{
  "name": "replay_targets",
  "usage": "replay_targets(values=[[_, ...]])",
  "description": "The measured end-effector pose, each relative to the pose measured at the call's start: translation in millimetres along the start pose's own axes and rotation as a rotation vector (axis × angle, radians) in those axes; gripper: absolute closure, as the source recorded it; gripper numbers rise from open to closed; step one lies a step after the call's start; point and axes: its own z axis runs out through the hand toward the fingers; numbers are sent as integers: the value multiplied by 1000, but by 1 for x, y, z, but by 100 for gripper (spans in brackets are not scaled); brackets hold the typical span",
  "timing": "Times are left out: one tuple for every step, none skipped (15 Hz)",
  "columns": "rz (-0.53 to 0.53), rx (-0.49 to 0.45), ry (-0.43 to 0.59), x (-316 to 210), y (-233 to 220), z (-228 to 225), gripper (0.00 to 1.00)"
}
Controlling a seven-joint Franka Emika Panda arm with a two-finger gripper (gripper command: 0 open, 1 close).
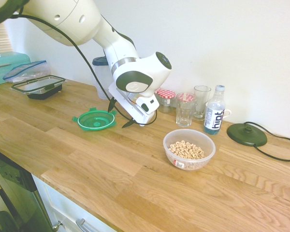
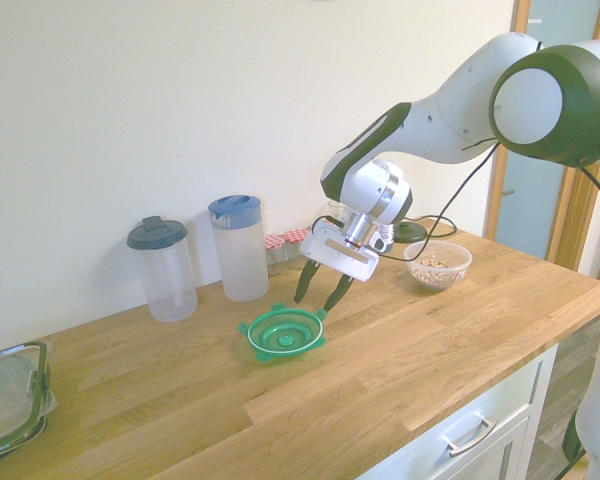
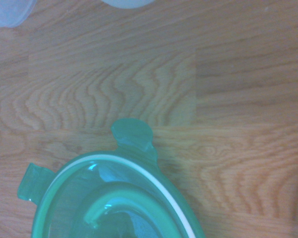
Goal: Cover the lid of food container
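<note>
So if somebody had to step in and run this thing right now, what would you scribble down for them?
Gripper: open, empty, angled down just above the near edge of the green lid.
Lid: flat on the wooden counter, untouched, with two jugs behind it.
Food container: clear bowl of cereal rings, uncovered, standing apart from the lid, further along the counter.
Done: the approach to the lid only.
Left: grasp the lid, carry it over, set it on the bowl.
</note>
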Motion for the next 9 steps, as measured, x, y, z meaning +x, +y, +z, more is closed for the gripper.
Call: replay_targets(values=[[10, 10, -21, 1, -1, 8, 0], [18, 26, -41, 0, -3, 11, 0], [25, 37, -60, -1, -3, 16, 0], [31, 51, -76, -2, -4, 19, 0], [39, 69, -94, -3, -5, 23, 100], [46, 89, -112, -4, -4, 27, 100], [52, 103, -125, -4, -3, 30, 100], [58, 110, -134, -5, -3, 31, 100], [62, 111, -142, -5, -2, 32, 100]])
